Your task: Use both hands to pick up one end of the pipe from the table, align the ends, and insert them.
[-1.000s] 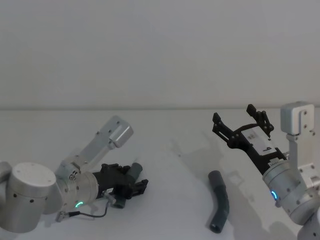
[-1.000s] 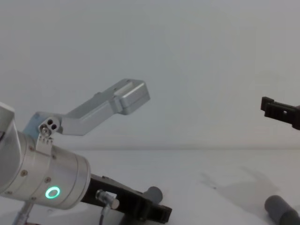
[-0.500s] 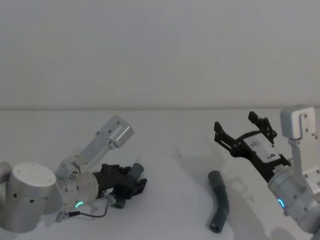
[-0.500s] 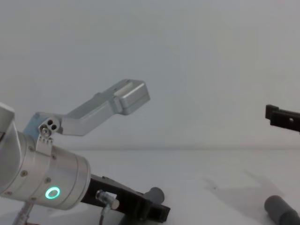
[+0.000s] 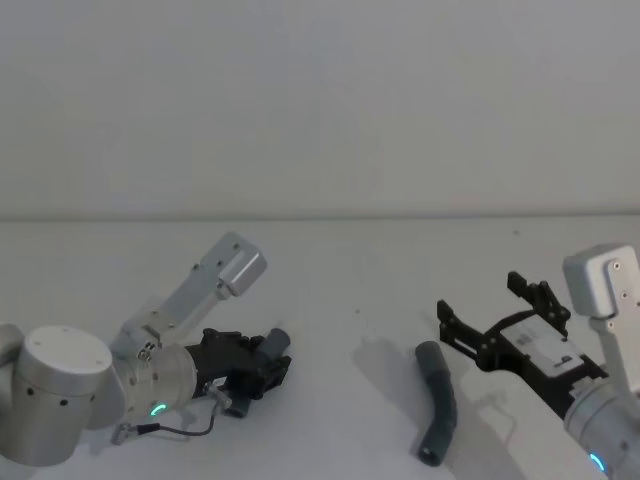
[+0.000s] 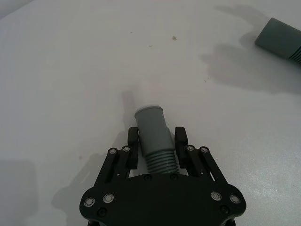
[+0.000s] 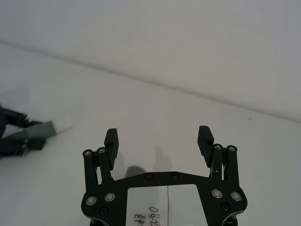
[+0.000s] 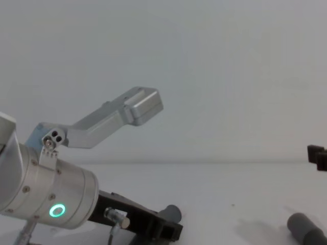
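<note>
White matte worktop (image 5: 360,270) meets a plain pale wall, and nothing else lies around the job. Your left claw (image 6: 156,137) sits low at the near left, closed on the pipe where its ribs meet the narrower cuff (image 6: 151,123). That cuff points out toward the right, and its tip looks paler. Your right claw (image 7: 158,135) hangs spread wide and empty at the near right, just beside the loose length of pipe (image 5: 441,402). This length lies curved on the worktop with its plain sleeve (image 5: 430,355) at the far end. Whether the two lengths join out of view, I cannot tell. The step in hand looks like the right-hand pickup. Come down square across that far sleeve and close on the smooth part, just behind its mouth. The sleeve is likely stiff and round, so an off-centre pinch could roll it away. The dark grey ribbed body would probably flex and sag if you gripped it, which would leave the mouth drooping when you line up the ends.
</note>
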